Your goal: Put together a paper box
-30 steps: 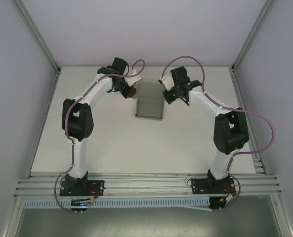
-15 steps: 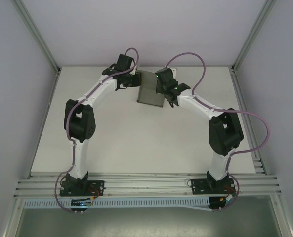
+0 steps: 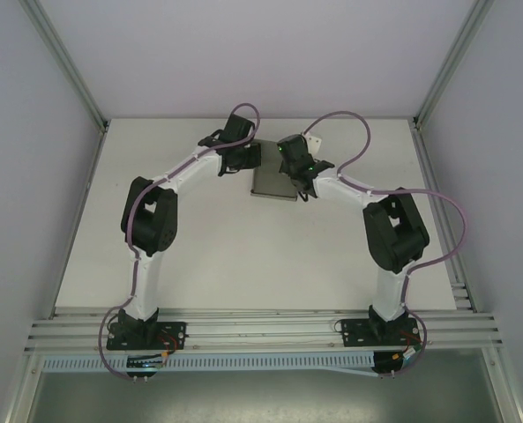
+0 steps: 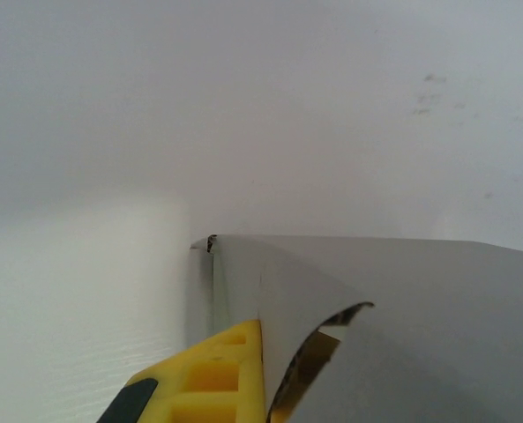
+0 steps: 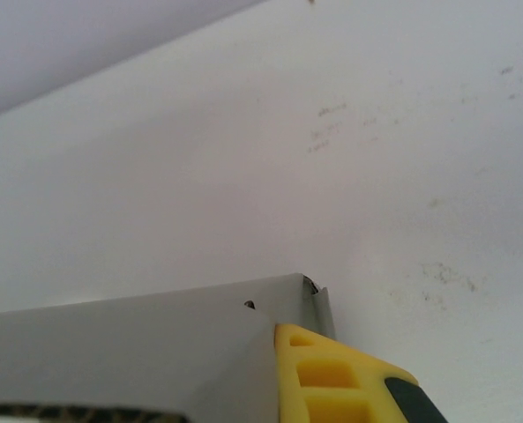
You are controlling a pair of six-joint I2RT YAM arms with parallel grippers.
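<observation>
Top external view showed the paper box (image 3: 272,183) between the two grippers. The left gripper (image 3: 250,159) was clamped on the box's left edge and the right gripper (image 3: 295,169) on its right edge. In each wrist view, grey card lay flush against the inner side of a yellow finger (image 4: 212,374) (image 5: 327,379).

The white table top (image 3: 208,256) is pretty plain, just a few small dark scuffs (image 5: 332,110) and a fainter smudgy patch (image 5: 446,275) when you see it up close. Pale lavender-ish walls (image 3: 261,53) box it in at the back and both sides, with slanted aluminium posts (image 3: 63,57) running up from the far corners. Along the near edge there's a stack of aluminium rails (image 3: 261,328), with a slotted white cable duct (image 3: 243,362) just below them.
</observation>
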